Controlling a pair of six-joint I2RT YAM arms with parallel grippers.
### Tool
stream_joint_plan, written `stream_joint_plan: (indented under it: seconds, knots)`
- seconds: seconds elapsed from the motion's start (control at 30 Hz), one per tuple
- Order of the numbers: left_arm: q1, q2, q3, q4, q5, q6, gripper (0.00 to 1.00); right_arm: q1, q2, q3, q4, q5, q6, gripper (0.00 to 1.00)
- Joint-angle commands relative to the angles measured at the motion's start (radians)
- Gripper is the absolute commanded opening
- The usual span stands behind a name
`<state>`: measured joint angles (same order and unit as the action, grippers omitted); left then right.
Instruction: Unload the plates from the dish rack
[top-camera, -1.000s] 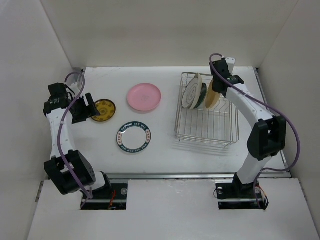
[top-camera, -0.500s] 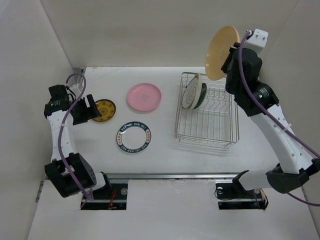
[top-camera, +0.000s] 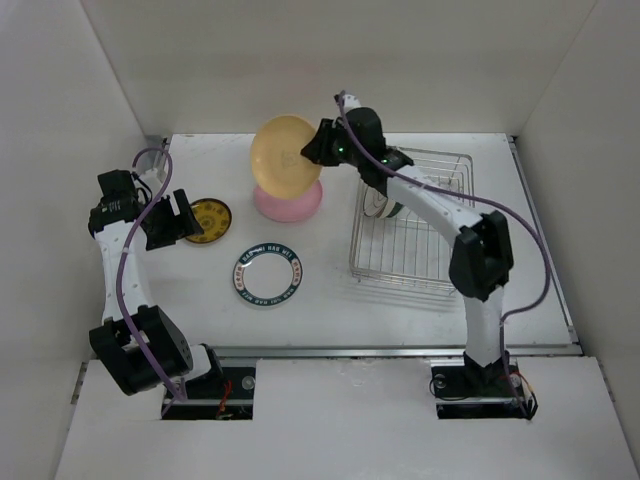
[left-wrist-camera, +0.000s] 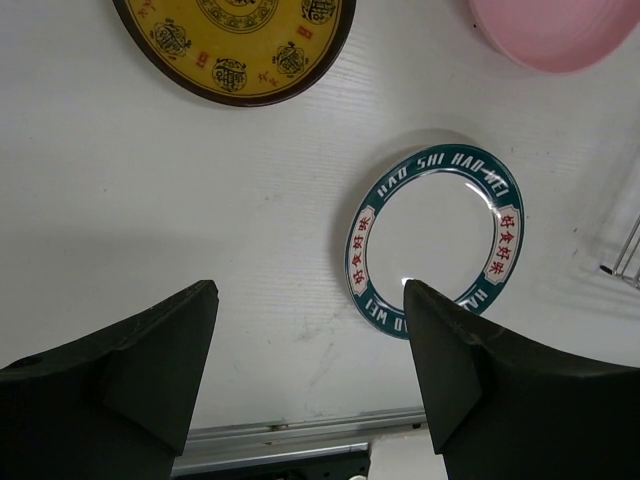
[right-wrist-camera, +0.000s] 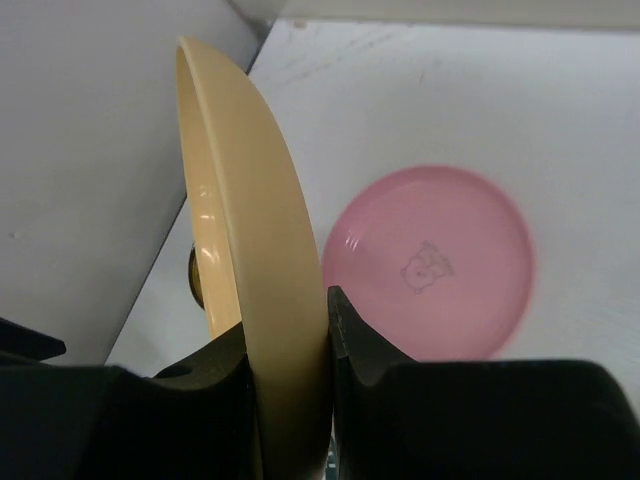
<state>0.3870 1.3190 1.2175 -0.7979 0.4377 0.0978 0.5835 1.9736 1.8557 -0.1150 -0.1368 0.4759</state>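
My right pincer (top-camera: 318, 145) clamping tan plate (top-camera: 283, 150) by rim; plate tilted, hanging above pink plate (top-camera: 292, 208). Judging I'm needing to tip it flat, then lower. My left pincer (left-wrist-camera: 308, 300) gaping, empty, left of pink plate.

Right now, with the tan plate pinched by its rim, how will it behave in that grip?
The tan plate looks rigid: its edge shows a clean curve, no sag. Its glossy surface and the right gripper holding only the rim suggest it could pivot or slip. It is possibly breakable if dropped onto the pink plate below.
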Motion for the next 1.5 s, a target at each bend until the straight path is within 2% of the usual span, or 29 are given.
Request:
stream_joint_plan:
  seconds: [0.0, 0.2, 0.4, 0.63, 0.9, 1.17, 1.27, 1.33, 1.47]
  knots:
    - [0.0, -0.014, -0.019, 0.003, 0.015, 0.017, 0.72, 0.03, 0.089, 0.143, 0.156, -0.147, 0.142, 0.0]
    - [0.0, 0.006, -0.019, 0.003, 0.015, 0.026, 0.72, 0.039, 0.263, 0.183, 0.195, 0.072, 0.303, 0.0]
    - [0.0, 0.016, -0.029, 0.003, 0.024, 0.026, 0.72, 0.039, 0.405, 0.321, 0.14, 0.135, 0.368, 0.0]
    - [0.0, 0.025, -0.029, 0.003, 0.044, 0.036, 0.73, 0.039, 0.446, 0.326, 0.087, 0.167, 0.383, 0.0]
    - [0.0, 0.045, -0.029, 0.003, 0.053, 0.045, 0.73, 0.049, 0.427, 0.247, 0.046, 0.181, 0.383, 0.0]
    - [0.0, 0.045, -0.029, 0.003, 0.053, 0.045, 0.73, 0.049, 0.427, 0.237, -0.037, 0.217, 0.354, 0.16]
    - [0.0, 0.045, -0.029, -0.006, 0.053, 0.045, 0.73, 0.049, 0.436, 0.237, -0.046, 0.207, 0.331, 0.27]
    - [0.0, 0.045, -0.029, -0.006, 0.053, 0.045, 0.73, 0.049, 0.445, 0.237, -0.057, 0.207, 0.331, 0.42]
    - [0.0, 0.045, -0.019, -0.006, 0.053, 0.045, 0.73, 0.049, 0.446, 0.246, -0.097, 0.198, 0.311, 0.59]
